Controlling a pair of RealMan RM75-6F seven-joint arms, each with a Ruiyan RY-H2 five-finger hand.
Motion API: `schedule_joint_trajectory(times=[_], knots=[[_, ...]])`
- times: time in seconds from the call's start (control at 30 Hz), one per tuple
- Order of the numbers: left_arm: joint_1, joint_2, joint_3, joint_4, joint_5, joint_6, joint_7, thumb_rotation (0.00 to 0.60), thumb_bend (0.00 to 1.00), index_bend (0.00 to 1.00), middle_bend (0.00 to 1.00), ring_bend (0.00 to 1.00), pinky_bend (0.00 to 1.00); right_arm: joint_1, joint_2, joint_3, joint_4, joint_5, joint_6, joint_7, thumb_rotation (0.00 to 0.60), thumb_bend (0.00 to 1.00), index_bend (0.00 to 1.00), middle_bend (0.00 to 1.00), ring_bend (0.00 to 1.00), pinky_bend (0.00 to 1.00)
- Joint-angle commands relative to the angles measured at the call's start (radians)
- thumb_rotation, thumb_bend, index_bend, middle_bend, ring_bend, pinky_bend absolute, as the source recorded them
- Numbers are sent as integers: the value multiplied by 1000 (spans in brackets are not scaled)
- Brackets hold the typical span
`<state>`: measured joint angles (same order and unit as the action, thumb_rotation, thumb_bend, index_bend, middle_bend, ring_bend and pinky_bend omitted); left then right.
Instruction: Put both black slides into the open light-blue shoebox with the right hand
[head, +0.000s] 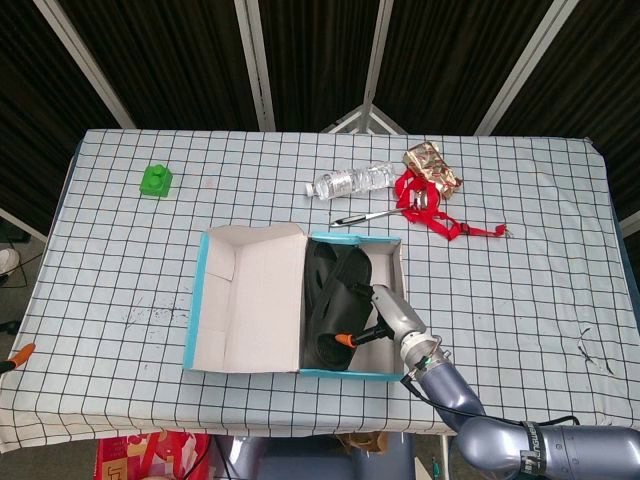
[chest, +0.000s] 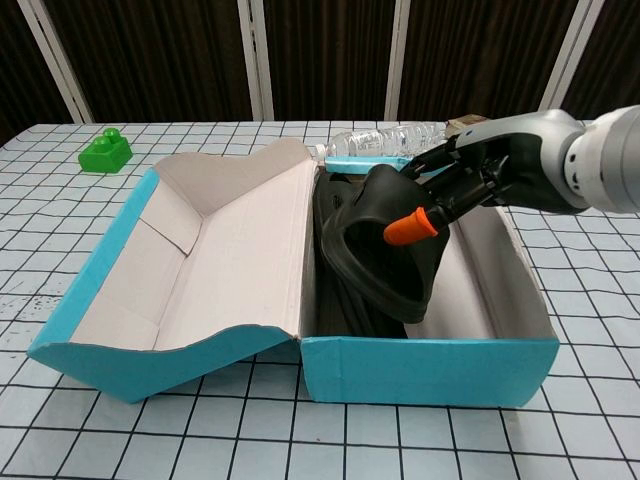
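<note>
The light-blue shoebox (head: 200, 300) (chest: 430, 372) lies open, its lid folded out to the left. Two black slides (head: 330, 300) (chest: 385, 270) are in its right compartment; one leans against the left inner wall, the other is tilted on top of it. My right hand (head: 385, 318) (chest: 470, 185) is inside the box, gripping the upper slide's strap, with an orange-tipped thumb (chest: 405, 228) pressed on it. The left hand appears only at the left edge of the head view.
Behind the box lie a plastic water bottle (head: 350, 181) (chest: 380, 142), a pen (head: 365, 216), a red strap (head: 440, 220) and a crumpled foil wrapper (head: 432, 166). A green toy block (head: 155, 181) (chest: 105, 152) sits at the far left.
</note>
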<state>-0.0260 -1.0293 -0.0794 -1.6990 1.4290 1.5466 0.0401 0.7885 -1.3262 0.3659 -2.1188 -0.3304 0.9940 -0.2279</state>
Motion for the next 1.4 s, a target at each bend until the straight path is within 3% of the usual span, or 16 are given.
schedule_joint_trajectory(times=[0.03, 0.43, 1.4], knots=[[0, 1, 0, 0, 0, 0, 0, 600, 168, 112, 0, 0, 0, -4, -11, -18, 36, -15, -33, 30, 600, 729, 669, 486, 255, 36], [-1, -1, 2, -3, 3, -2, 8, 600, 169, 113, 0, 0, 0, -14, -30, -64, 129, -90, -108, 101, 600, 729, 669, 486, 255, 35], [-2, -4, 6, -6, 11, -1, 16, 600, 168, 113, 0, 0, 0, -28, -58, -197, 244, -239, -121, 93, 600, 729, 669, 486, 255, 35]])
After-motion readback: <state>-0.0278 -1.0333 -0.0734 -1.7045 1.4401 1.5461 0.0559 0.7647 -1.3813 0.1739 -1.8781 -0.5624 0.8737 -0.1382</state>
